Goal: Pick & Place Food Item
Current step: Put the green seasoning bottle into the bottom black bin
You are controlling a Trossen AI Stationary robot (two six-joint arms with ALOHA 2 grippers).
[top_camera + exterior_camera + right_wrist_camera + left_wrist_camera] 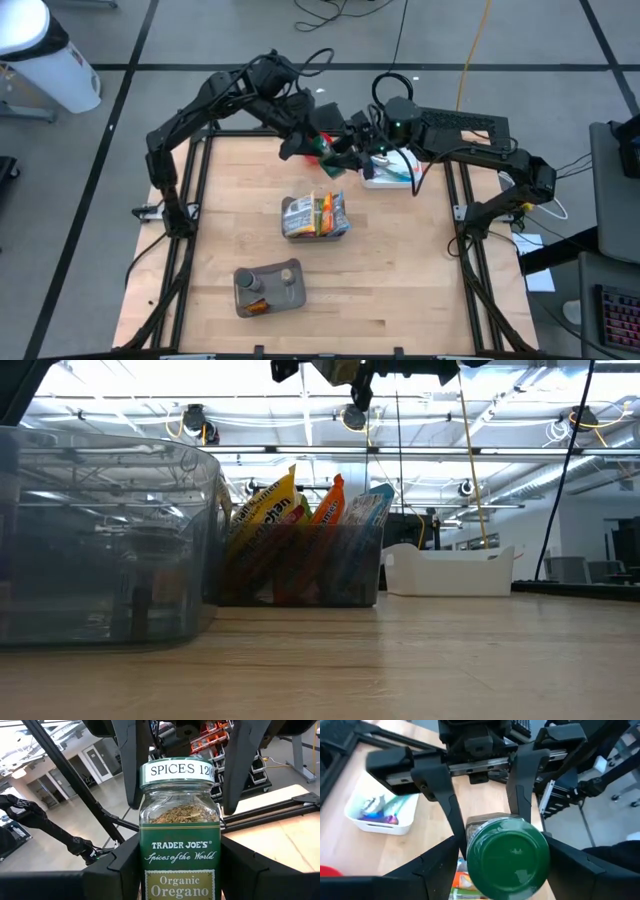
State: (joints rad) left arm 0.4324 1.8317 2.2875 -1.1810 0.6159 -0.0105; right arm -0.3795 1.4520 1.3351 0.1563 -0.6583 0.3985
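A glass jar of oregano with a green lid hangs tilted high above the table's far middle, between my two arms. My right gripper is shut on its body. My left gripper comes at the jar from the other side, slanting down. It is open, with one finger on either side of the lid and a narrow gap showing at one side. In the high view both grippers meet at the jar. My right gripper pinches the jar's labelled body between its two fingers, one on each side, below the lid. The fingers come in level from the table's right side. The jar is tilted in the hold, lid toward my left gripper, lifted well clear of the table.
A clear bin of snack packets stands mid-table, below and nearer than the jar. A second clear container sits near the front edge. A white tray with wrapped items lies at the far right. Black frame rails run along the table's sides.
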